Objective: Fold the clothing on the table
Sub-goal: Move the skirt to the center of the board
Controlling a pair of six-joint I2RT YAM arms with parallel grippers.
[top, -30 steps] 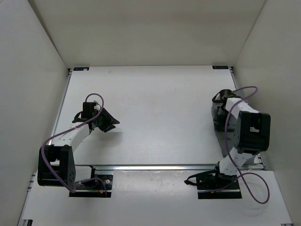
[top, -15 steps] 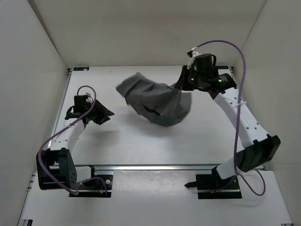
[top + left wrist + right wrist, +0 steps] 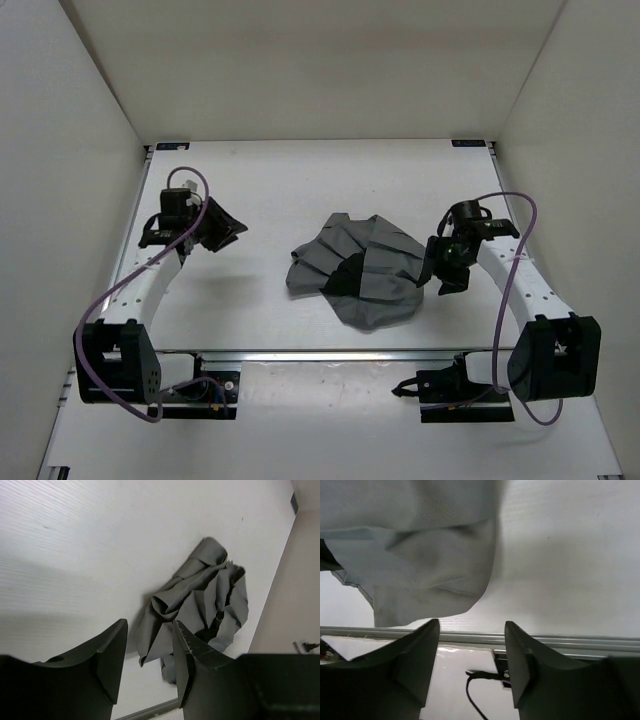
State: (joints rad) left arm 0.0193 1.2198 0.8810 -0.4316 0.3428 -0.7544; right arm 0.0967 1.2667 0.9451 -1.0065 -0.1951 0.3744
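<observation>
Nothing but pale panels around me here. The back wall (image 3: 320, 70) runs plain and off-white across the far side. The left wall (image 3: 60, 200) meets the back wall at its left end and slants toward me. The right wall (image 3: 585, 150) does the same from its right end. Opposite the back wall, nearest me, lies a flat white ledge (image 3: 330, 420).

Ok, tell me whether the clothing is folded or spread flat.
Neither: crumpled. The clothing lies bunched on the table in irregular overlapping creases, with no neat fold.
</observation>
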